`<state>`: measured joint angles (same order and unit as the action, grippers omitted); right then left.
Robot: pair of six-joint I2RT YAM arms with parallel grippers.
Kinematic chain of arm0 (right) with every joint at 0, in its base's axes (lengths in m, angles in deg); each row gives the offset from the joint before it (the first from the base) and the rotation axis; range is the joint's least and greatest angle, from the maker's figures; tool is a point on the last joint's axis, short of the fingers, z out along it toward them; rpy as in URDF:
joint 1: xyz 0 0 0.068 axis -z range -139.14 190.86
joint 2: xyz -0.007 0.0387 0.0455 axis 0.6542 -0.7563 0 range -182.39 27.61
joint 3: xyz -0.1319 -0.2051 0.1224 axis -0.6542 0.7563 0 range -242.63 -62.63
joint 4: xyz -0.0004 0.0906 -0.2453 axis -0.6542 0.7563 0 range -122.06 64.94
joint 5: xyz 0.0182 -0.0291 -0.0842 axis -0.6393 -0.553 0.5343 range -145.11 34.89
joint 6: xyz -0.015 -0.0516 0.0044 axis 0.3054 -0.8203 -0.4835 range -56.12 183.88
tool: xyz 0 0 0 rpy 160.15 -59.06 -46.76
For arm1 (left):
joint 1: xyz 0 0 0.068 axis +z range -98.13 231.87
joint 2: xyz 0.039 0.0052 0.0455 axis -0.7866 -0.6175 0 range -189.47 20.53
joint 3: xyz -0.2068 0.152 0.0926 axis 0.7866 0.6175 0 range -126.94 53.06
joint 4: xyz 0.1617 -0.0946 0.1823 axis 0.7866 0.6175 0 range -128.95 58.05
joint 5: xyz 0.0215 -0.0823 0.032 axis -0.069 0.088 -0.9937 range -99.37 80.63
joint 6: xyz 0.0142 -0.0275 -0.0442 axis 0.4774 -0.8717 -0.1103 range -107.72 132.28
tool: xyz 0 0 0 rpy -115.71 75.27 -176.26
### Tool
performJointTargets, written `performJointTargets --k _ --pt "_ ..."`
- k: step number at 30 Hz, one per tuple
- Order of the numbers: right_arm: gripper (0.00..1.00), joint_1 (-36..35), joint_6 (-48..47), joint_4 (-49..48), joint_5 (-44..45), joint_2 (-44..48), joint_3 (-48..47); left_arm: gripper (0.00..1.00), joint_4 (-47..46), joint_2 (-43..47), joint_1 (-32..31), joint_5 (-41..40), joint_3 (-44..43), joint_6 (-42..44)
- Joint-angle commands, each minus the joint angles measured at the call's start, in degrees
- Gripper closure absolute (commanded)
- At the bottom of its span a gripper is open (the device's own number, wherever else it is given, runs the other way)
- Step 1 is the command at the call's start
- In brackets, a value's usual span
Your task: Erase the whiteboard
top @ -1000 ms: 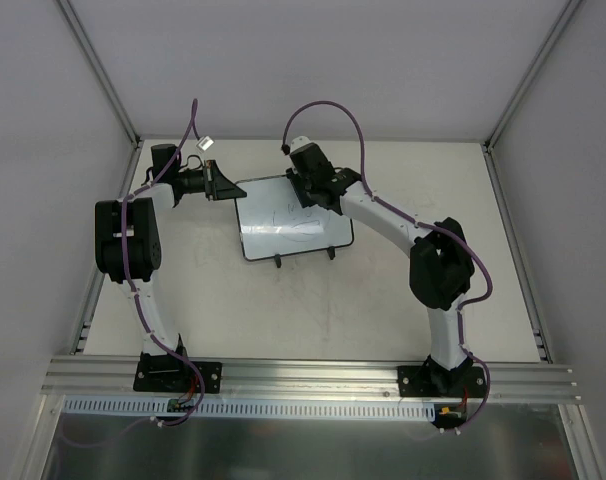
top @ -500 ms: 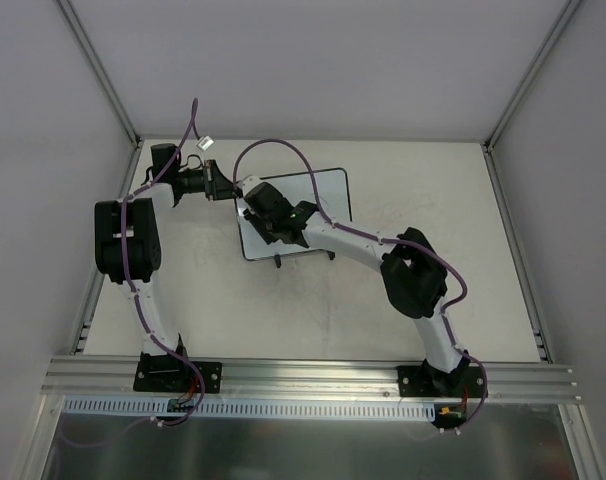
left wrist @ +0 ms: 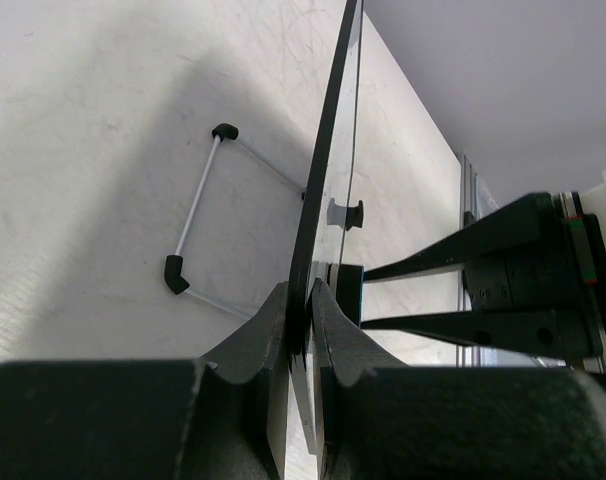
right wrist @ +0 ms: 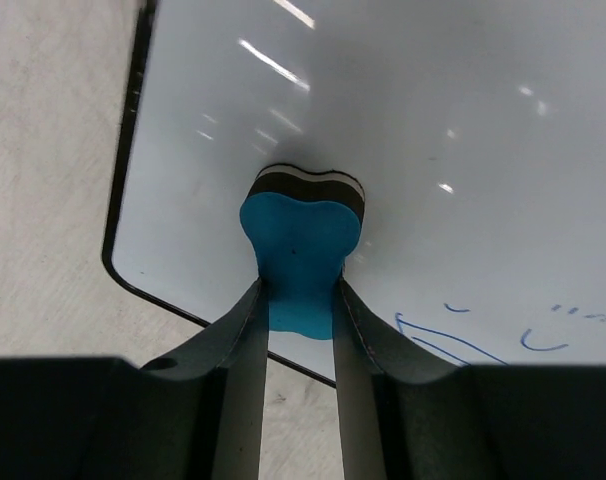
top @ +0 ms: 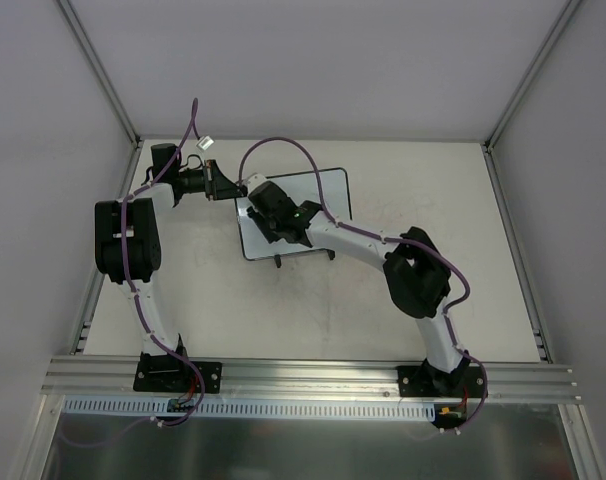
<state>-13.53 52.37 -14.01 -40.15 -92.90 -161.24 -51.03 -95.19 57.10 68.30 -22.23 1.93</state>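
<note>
table (top: 383, 300): under the whiteboard (top: 328, 195), bearing it.
whiteboard: propped at a tilt on its wire stand (left wrist: 198, 215), lying below the right arm's wrist, with one edge clamped.
left gripper (left wrist: 305, 305): closed right down on the frame edge of the whiteboard, one finger on each face, acting as the steadying hold.
right gripper (right wrist: 301, 300): over the whiteboard face, jaws drawn in to a narrow gap and pinching the waist of the eraser.
eraser (right wrist: 301, 245): blue and bone-shaped, with the felt end pressed on the whiteboard face near a rounded corner.
ink marks (right wrist: 463, 345): blue strokes on the whiteboard face, just beside the eraser and not yet wiped.
step in hand: wiping, judged part-way. Face around the eraser clean, strokes left to one side.
next move: calls for a sweep of the eraser across the whiteboard onto the ink marks, felt flat on the face. Pressure moderate, so as not to lever the whiteboard out of the left gripper.
</note>
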Motion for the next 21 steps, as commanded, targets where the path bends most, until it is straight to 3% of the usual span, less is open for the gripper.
performJointTargets --k 1,21 --pt "0.99 7.2 0.6 0.2 5.3 1.9 2.9 1.00 -1.5 3.6 -1.1 0.0 -0.7 5.2" --pt "1.00 21.2 3.0 -2.0 3.2 9.2 11.7 1.00 -1.4 3.6 -1.0 0.0 -0.7 5.4"
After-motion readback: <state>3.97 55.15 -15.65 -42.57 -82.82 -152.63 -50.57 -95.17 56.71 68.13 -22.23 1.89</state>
